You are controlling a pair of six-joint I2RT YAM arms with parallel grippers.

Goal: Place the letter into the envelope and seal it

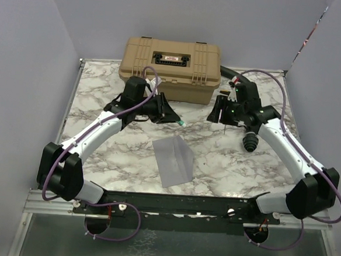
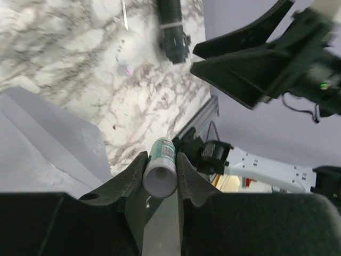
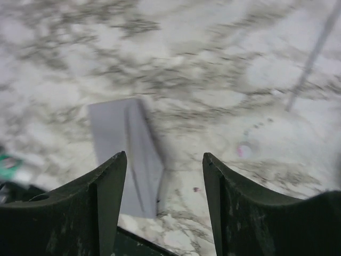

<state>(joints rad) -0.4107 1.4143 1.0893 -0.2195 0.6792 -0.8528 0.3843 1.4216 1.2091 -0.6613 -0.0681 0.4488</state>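
Note:
The grey-lavender envelope [image 1: 174, 160] lies on the marble table in front of both arms, with a crease running along it. It also shows in the left wrist view [image 2: 42, 138] and the right wrist view [image 3: 125, 149]. The tan-brown letter is not in view. My left gripper [image 1: 170, 117] hovers behind the envelope, shut on a white glue stick with a green label [image 2: 161, 169]. My right gripper [image 3: 164, 160] is open and empty, held above the table to the right of the envelope; in the top view [image 1: 218, 112] it faces the left gripper.
A tan hard case [image 1: 170, 68] stands closed at the back of the table. A black ribbed part [image 1: 251, 142] lies by the right arm. A thin rod [image 3: 311, 58] and a small pink spot [image 3: 243, 150] are on the marble.

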